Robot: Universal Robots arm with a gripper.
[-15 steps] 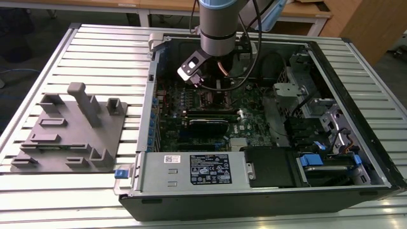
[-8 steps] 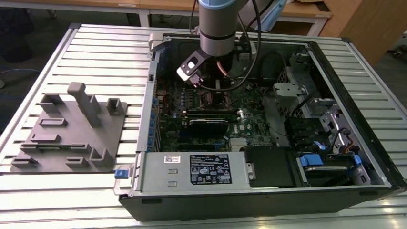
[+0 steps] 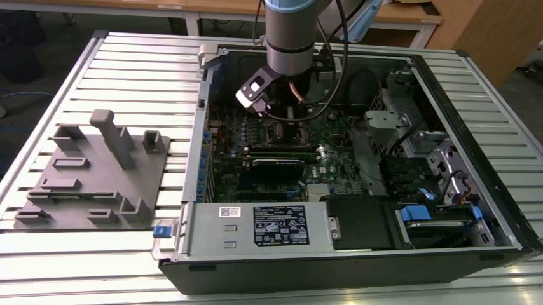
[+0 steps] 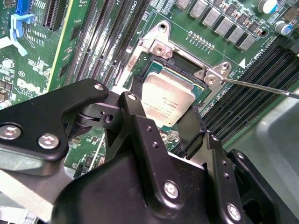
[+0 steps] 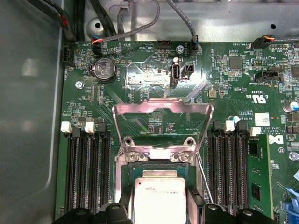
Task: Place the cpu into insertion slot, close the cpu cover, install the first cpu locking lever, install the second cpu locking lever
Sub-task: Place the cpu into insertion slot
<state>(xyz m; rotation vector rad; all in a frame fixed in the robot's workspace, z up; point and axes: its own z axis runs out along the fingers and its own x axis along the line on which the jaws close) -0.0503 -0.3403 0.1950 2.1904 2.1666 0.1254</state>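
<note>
I am gripping the chip (image 4: 168, 95) between my two black fingers (image 4: 140, 135). My gripper (image 4: 163, 116) is closed only to the chip's width and is pressing on two opposite edges, with nothing else in it. I am keeping the chip directly over the socket (image 4: 187, 70). In the second wrist view a dark strip of the socket is showing beyond the chip's far edge, so I am judging that the chip is very low but not yet seated. The first step is therefore being done now and is not finished. The cover (image 5: 140, 110) is standing open behind the socket, hinged up, and the green board (image 5: 224, 93) is showing through its window, so the closing is left. A thin lever (image 4: 261, 87) is sticking out free beside the socket, so I am judging that the locking is left too; a second lever I cannot make out. The board is lying inside the open computer case (image 3: 339, 270), and the case is resting on the slatted table (image 3: 127, 57). Long black memory slots (image 5: 86, 172) are running on both sides of the socket, and a green card (image 5: 259, 177) is sitting in one of them. On the exterior view's left, a grey holder plate (image 3: 85, 184) with posts and pockets is lying apart from the case.
</note>
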